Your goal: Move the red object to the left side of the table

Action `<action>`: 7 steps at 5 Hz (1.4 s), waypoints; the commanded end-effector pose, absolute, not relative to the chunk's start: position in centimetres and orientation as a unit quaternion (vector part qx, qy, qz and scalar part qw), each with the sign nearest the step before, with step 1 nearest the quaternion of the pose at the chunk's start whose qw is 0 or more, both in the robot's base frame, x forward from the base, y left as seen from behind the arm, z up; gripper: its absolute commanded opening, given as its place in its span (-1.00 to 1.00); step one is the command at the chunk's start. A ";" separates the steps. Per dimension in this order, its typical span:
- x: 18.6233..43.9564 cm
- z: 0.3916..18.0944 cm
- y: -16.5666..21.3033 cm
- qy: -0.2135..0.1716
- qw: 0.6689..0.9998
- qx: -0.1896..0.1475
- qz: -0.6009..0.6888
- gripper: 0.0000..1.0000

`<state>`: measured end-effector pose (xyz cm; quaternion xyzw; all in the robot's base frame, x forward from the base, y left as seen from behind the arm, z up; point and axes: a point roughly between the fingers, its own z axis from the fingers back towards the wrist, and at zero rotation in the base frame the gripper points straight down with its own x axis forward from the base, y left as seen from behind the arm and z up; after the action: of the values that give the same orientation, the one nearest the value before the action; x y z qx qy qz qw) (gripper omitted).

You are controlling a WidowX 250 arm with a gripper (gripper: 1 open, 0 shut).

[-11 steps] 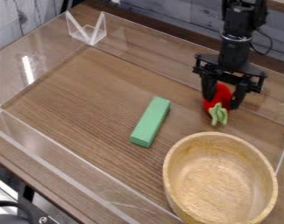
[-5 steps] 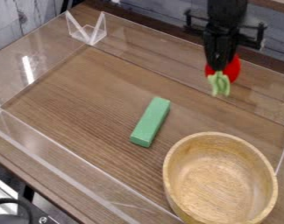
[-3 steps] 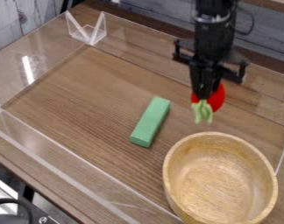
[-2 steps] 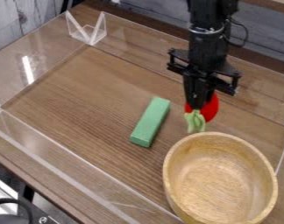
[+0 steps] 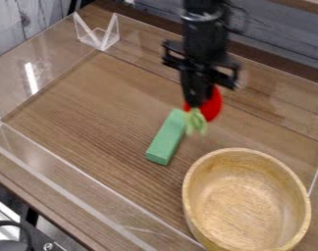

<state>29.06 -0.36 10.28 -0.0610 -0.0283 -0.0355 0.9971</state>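
My gripper (image 5: 197, 104), clamped on the red object (image 5: 208, 102), hung above the green block (image 5: 167, 137) mid-table (image 5: 83, 98), bowl (image 5: 247, 206) at the near-right corner.

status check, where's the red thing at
Gripper shut on red object, lifted off table. Above far end of green block. Wooden bowl off to the right.

The arm is black all over, a slim cylindrical column with ridged, darker joints. Just above the fingers (image 5: 197, 95) sits a wide black crossbar sticking out to either side. The fingers themselves are thin and dark.
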 end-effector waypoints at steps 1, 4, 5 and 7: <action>28.8 12.1 4.0 -0.062 0.997 -0.050 -0.008 -1.00; 24.9 9.6 14.5 -0.059 0.997 -0.032 0.039 -1.00; 23.9 8.0 16.2 -0.055 0.998 -0.025 0.034 -1.00; 23.4 3.9 16.6 -0.028 0.999 -0.011 0.023 -1.00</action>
<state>23.18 16.47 3.55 -0.0168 -0.0222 0.0249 0.9993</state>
